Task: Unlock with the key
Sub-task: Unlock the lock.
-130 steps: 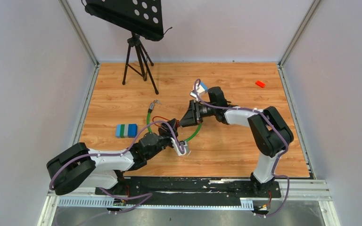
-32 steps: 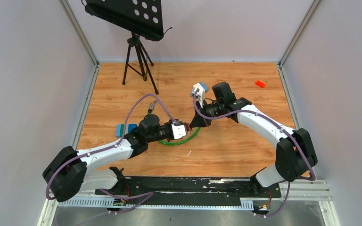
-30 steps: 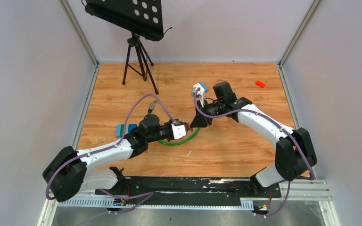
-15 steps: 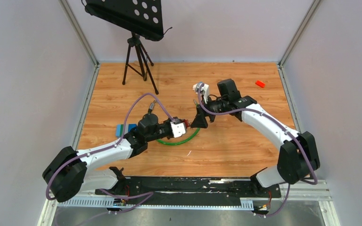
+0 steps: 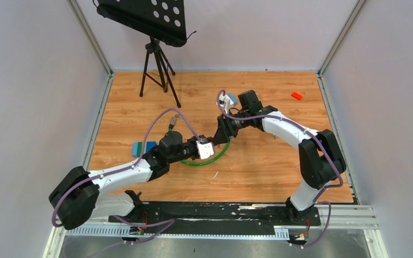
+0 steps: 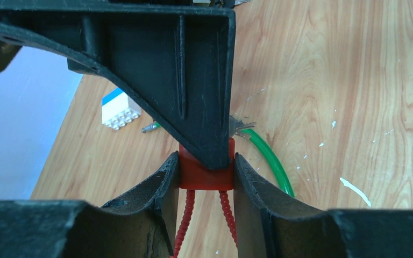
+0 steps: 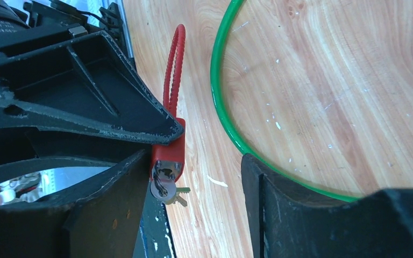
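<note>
A red padlock (image 6: 204,174) with a thin red cable shackle (image 7: 173,64) is held well above the wooden floor, and my left gripper (image 6: 206,177) is shut on its body. A silver key (image 7: 164,188) sticks out of the lock's end, with smaller keys hanging from it. My right gripper (image 7: 193,166) is open around that end. One of its fingers lies close beside the key and the other stands well apart. In the top view the two grippers meet at mid-table: left (image 5: 204,148), right (image 5: 220,134). The lock itself is hidden there.
A green cable loop (image 5: 215,156) lies under both grippers, its metal end (image 5: 173,122) to the left. A blue-green block (image 5: 143,148) sits left of the left arm. A white-blue brick (image 6: 119,110) lies beyond the lock. A red brick (image 5: 297,95) and a tripod stand (image 5: 158,70) stand at the back.
My right gripper was shut at the lock's end and has since opened. Its wrist has rolled and shifted slightly left, toward the lock. The left arm holds still.
</note>
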Action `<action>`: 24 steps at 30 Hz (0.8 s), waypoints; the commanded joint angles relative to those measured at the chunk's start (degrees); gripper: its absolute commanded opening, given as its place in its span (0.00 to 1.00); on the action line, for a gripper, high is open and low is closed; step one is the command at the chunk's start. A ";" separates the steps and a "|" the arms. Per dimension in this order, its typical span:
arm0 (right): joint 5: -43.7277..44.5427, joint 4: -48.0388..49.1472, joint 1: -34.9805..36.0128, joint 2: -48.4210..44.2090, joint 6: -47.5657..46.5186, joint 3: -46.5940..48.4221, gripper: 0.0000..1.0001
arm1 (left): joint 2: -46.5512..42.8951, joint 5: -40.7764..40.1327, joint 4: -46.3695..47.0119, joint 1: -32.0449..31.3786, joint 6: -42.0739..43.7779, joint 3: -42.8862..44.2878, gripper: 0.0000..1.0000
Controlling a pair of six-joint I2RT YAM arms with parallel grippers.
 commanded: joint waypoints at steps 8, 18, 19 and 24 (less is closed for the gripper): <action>-10.32 8.31 0.21 5.14 8.35 1.60 0.34 | 1.93 -6.77 4.24 -2.36 3.18 2.91 0.00; -7.53 -1.68 -3.18 -0.24 -7.38 1.98 0.00 | -1.99 0.46 -5.50 -0.44 2.85 4.72 0.48; -6.27 -3.87 -3.65 -1.53 -11.00 2.01 0.00 | -2.65 3.17 -9.77 0.19 3.36 5.96 0.62; -2.10 -12.10 -4.52 -9.41 -26.05 -0.16 0.00 | -4.13 10.25 -28.21 1.25 9.48 12.52 0.98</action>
